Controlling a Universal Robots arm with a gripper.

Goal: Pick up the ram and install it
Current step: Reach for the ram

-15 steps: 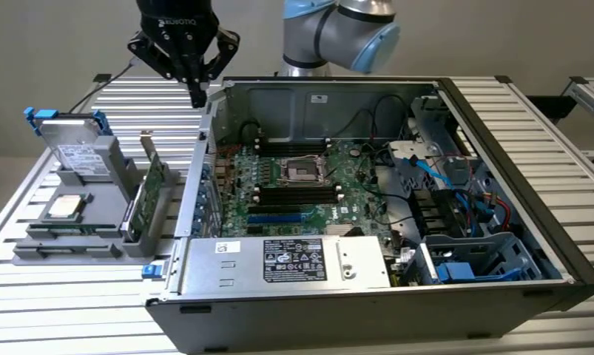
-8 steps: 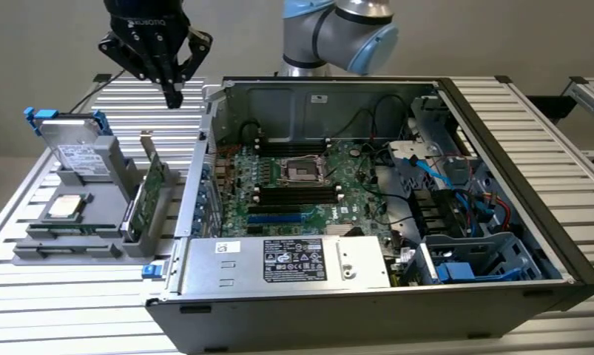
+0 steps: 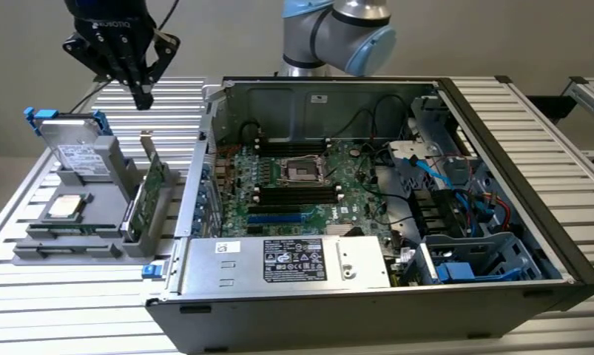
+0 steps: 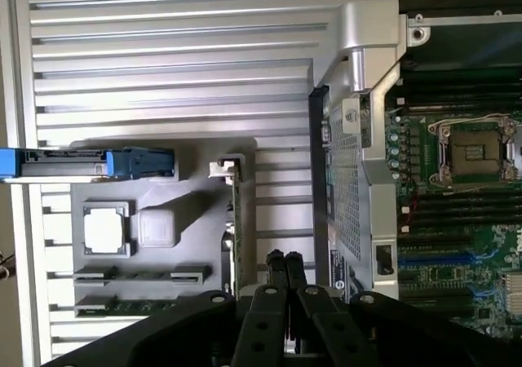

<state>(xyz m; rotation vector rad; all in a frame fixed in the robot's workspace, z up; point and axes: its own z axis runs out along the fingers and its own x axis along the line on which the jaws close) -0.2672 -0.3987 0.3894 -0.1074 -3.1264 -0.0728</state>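
Observation:
The ram [image 4: 143, 306] is a thin green stick lying in the end slot of the grey parts tray [image 4: 192, 212], past the square silver processor [image 4: 106, 228]. My gripper [image 3: 142, 100] hangs high over the far end of that tray [image 3: 40, 255], at the exterior view's upper left. Its black fingers [image 4: 277, 263] are pressed together with nothing between them. In the wrist view the gripper [image 4: 285, 259] points down beside the upright green card [image 4: 232, 220], well apart from the ram. The open computer case [image 3: 494, 185] shows the motherboard [image 3: 297, 185] with dark memory slots [image 3: 294, 195].
A hard drive with blue clips [image 3: 77, 148] stands at the tray's far end. The tall green card with a metal bracket [image 3: 152, 185] stands in the tray, at its side nearest the case. Cables and drive cages [image 3: 455, 214] crowd the case on the exterior view's right; a power supply [image 3: 287, 262] runs along its front.

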